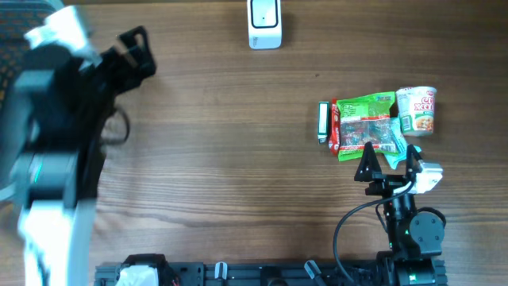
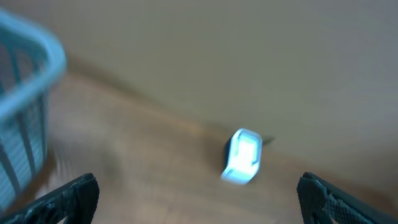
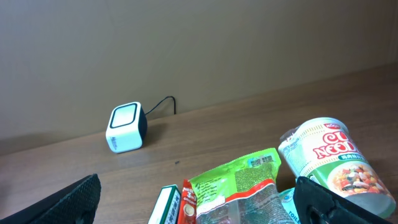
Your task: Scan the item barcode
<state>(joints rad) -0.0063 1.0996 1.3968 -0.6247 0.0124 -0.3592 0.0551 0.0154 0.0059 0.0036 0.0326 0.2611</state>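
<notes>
Wooden table, right pincer agape, low

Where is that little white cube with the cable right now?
In the overhead view the scanner sits at the far edge of the table, near the middle, well apart from the green bag on the robot's right.
</notes>
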